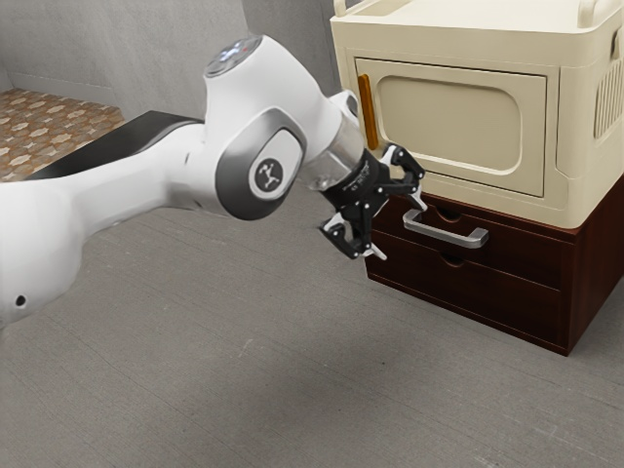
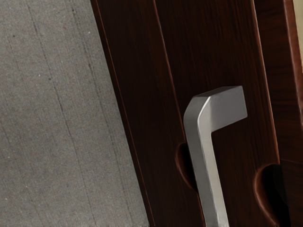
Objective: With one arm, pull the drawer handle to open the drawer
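My gripper (image 1: 403, 232) stands open in the exterior view, its two fingers spread apart, close to the left end of the silver handle (image 1: 445, 232). One finger is up near the handle's end and the other is lower, toward the floor. Whether either touches the handle I cannot tell. The handle is fixed to the upper drawer (image 1: 517, 255) of a dark red-brown wooden cabinet, and that drawer looks closed. In the wrist view the handle (image 2: 204, 165) runs down to the lower edge, with one bent end mounted on the drawer front (image 2: 218, 47).
A cream box (image 1: 487, 49) with an orange-handled door (image 1: 458, 127) rests on top of the cabinet. Below the upper drawer is a second drawer front (image 1: 487, 298). Grey floor (image 1: 244, 370) extends before the cabinet.
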### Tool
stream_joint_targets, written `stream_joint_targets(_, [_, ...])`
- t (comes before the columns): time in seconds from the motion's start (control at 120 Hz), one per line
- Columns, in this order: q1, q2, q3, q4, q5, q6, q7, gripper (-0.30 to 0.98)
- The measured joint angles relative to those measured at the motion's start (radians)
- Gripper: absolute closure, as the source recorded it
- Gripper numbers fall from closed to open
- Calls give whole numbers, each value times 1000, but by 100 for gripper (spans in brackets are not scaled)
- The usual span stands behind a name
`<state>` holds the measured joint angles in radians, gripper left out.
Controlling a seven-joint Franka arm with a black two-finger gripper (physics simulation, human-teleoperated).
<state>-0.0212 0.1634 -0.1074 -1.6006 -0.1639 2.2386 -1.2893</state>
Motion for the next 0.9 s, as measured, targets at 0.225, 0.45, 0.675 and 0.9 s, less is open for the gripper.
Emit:
stream_joint_targets(0.225, [-2, 32, -1, 30, -2, 11, -2, 10])
stream_joint_targets(0.45, [-2, 50, -2, 34, -4, 25, -4, 16])
stream_joint_targets(0.675, [-12, 63, -2, 41, -4, 44, -3, 22])
stream_joint_targets(0.9, [-12, 77, -2, 48, -5, 60, -2, 26])
